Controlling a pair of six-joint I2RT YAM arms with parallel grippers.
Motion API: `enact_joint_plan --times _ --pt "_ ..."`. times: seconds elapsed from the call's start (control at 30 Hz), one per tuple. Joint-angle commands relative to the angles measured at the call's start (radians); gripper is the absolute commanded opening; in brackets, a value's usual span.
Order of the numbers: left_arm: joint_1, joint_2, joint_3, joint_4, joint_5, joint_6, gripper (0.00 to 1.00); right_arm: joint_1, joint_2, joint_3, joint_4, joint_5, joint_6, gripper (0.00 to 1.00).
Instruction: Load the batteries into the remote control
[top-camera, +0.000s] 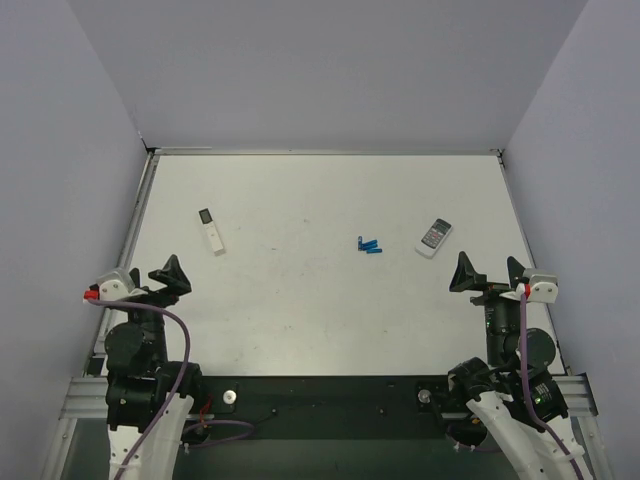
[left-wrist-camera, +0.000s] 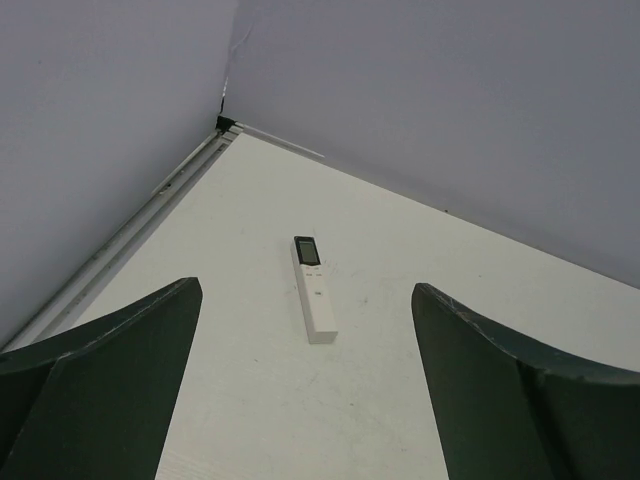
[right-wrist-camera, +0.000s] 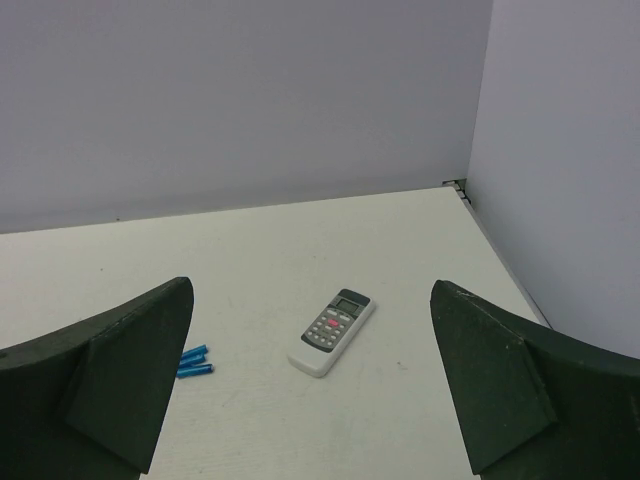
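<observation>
The counter (top-camera: 300, 320) is carrying everything on its far half. The left pincer (top-camera: 166, 268), spread and empty, is facing the remote control (top-camera: 211, 231), which is lying straight ahead of it, long axis running near to far, screen end away. The right pincer (top-camera: 489, 265), also spread and empty, is sitting nearer the batteries (top-camera: 370, 245), which are lying crosswise to its left

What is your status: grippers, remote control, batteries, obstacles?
Left gripper and right gripper open, empty. Remote control far left, untouched; batteries centre-right, near wider remote. Nothing in the way.
</observation>
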Motion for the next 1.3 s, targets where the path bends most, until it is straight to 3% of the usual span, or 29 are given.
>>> enact_joint_plan --times 0.0,0.2,0.4,0.57,0.83,0.93,1.27 --pt "0.04 0.031 0.007 0.058 0.029 0.007 0.97 0.005 -0.018 0.014 0.055 0.003 -0.004 1.0" --pt "0.06 0.093 0.015 0.061 0.07 -0.013 0.97 0.005 -0.038 -0.007 0.073 0.001 0.013 1.0" --pt "0.06 0.263 0.047 0.043 0.073 -0.112 0.97 0.005 -0.038 -0.017 0.083 -0.009 0.022 1.0" --pt "0.06 0.586 0.129 0.04 0.07 -0.215 0.97 0.008 -0.076 -0.029 0.084 -0.005 0.025 1.0" --pt "0.06 1.282 0.519 -0.052 0.141 -0.252 0.97 0.034 -0.1 -0.029 0.086 -0.009 0.023 1.0" --pt "0.06 1.471 0.637 -0.091 0.12 -0.255 0.97 0.039 -0.102 -0.03 0.089 -0.014 0.028 1.0" --pt "0.06 1.847 0.883 -0.16 0.066 -0.22 0.97 0.051 -0.11 -0.027 0.081 -0.011 0.017 1.0"
